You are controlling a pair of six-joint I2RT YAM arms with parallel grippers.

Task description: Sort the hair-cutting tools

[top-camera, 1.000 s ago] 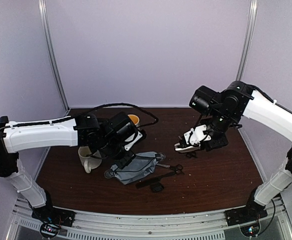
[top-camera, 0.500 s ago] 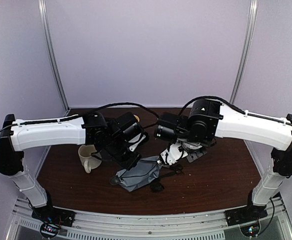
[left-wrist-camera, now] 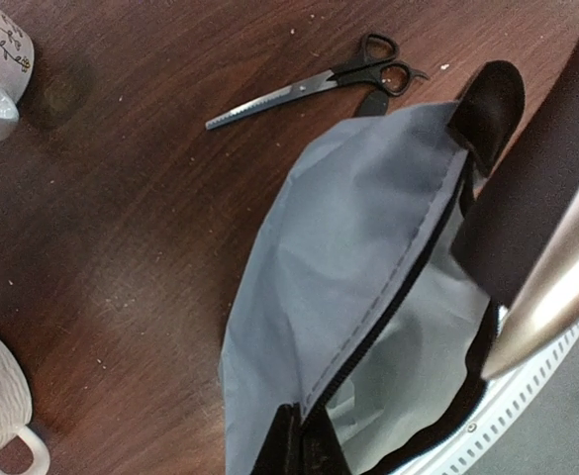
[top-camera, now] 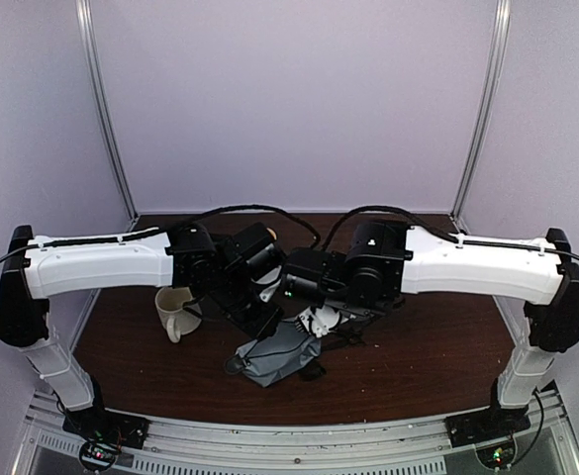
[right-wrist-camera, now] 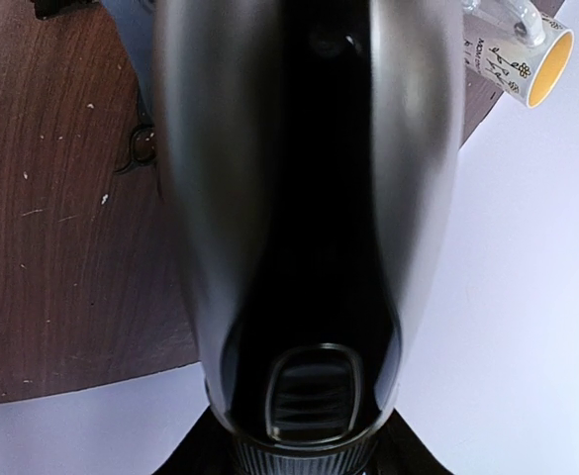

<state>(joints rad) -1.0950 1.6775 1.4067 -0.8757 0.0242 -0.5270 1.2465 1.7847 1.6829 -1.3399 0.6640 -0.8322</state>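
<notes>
Where pouch (left-wrist-camera: pixel 329 257) gapes, grey fabric creased; clipper (right-wrist-camera: pixel 299 198) glossy, tapered.

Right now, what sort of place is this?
Probably a robot test cell, not a salon: a left arm and right arm mounted on a metal rail at the edge of a dark wood table, boxed in by plain lilac walls and aluminium posts.

Bulky clipper (left-wrist-camera: pixel 556 287) at open mouth of pouch (left-wrist-camera: pixel 338 277)

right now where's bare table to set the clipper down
Bare wood: the table's right half, past the right arm, and the near-left corner in front of the cream mug. Crowded mid-table around the grey pouch and scissors.
</notes>
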